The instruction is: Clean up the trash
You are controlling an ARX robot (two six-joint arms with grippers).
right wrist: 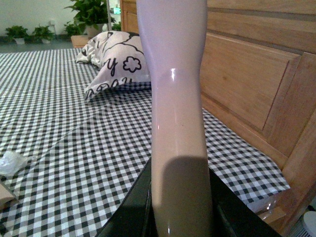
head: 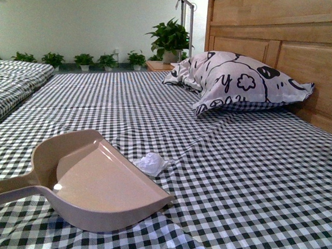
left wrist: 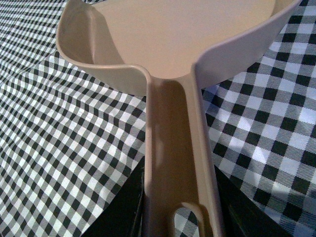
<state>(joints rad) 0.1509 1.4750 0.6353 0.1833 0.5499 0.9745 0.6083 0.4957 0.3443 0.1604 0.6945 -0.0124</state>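
The trash (head: 151, 163), a small crumpled white wad, lies on the checked bedsheet just beyond the open lip of the beige dustpan (head: 100, 182). In the right wrist view the trash (right wrist: 11, 163) shows at the left edge. My left gripper (left wrist: 180, 217) is shut on the dustpan (left wrist: 168, 44) by its handle, black fingers on both sides. My right gripper (right wrist: 180, 217) is shut on the beige brush handle (right wrist: 175, 108), which stands upright; the bristles are out of view. Neither gripper shows in the front view.
A black-and-white patterned pillow (head: 242, 81) leans against the wooden headboard (head: 283, 47) at the back right. Potted plants (head: 170, 39) stand behind the bed. A folded quilt (head: 10, 84) lies to the left. The bed's edge (right wrist: 276, 195) is close to my right gripper.
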